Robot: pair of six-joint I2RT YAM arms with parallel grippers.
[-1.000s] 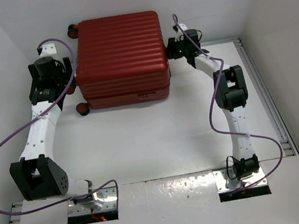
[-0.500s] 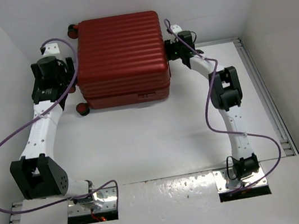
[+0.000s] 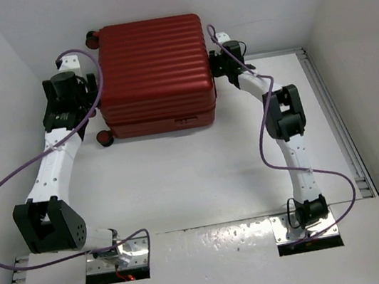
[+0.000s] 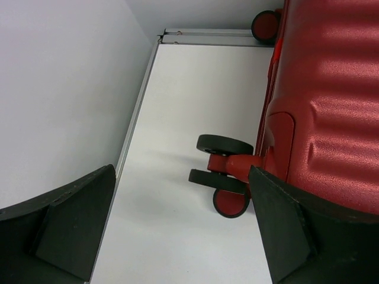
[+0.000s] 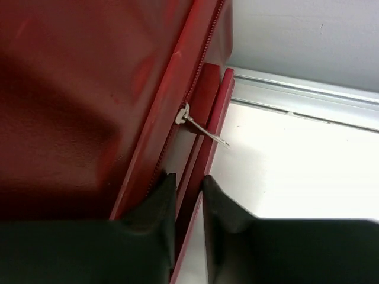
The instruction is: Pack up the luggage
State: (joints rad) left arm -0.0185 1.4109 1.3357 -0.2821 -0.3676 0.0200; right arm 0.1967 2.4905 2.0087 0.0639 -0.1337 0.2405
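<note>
The luggage (image 3: 153, 72), a dark red ribbed hard-shell suitcase, lies closed flat at the back of the table. My right gripper (image 3: 214, 63) is pressed against its right side. In the right wrist view the right gripper (image 5: 189, 177) has its fingers drawn close around a thin red rim (image 5: 196, 171) beside the zip seam, just below the metal zip pull (image 5: 201, 125). My left gripper (image 3: 85, 104) hangs by the luggage's left side. In the left wrist view the left gripper (image 4: 180, 177) stands wide open over bare table, with a wheel (image 4: 225, 145) just ahead of its right finger (image 4: 284, 231).
Small wheels (image 3: 106, 137) stick out from the suitcase's left side, with another wheel (image 3: 92, 36) at the back. White walls close in on the left, back and right. A metal rail (image 3: 333, 112) runs along the table's right edge. Purple cables loop off both arms.
My right arm has moved slightly down at the suitcase's right side and its fingers have narrowed. The left wrist has shifted slightly toward the suitcase, with its fingers still wide.
</note>
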